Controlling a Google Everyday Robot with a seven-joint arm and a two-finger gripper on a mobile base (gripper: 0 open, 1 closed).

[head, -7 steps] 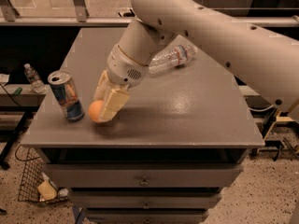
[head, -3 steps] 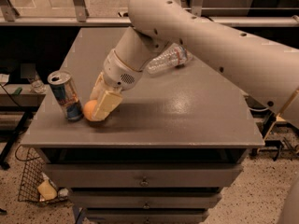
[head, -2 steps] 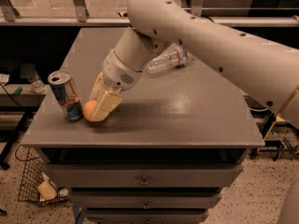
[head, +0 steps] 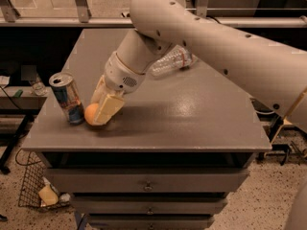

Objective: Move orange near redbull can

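Camera view: we look down on a grey table (head: 192, 119).
gripper (head: 101, 113): low at the table's near left, opening around the orange (head: 89, 114).
orange: on the tabletop, just right of the redbull can (head: 67, 98).
redbull can: upright, near the left edge.
plastic bottle (head: 170, 61): lying far back, well apart.

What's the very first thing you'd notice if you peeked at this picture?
The huge white robot arm sweeping down across the grey table grabs the eye first. At its tip, near the table's front left corner, the pincer is opening around a bright orange. The orange sits right beside the blue and silver redbull can, which stands upright.
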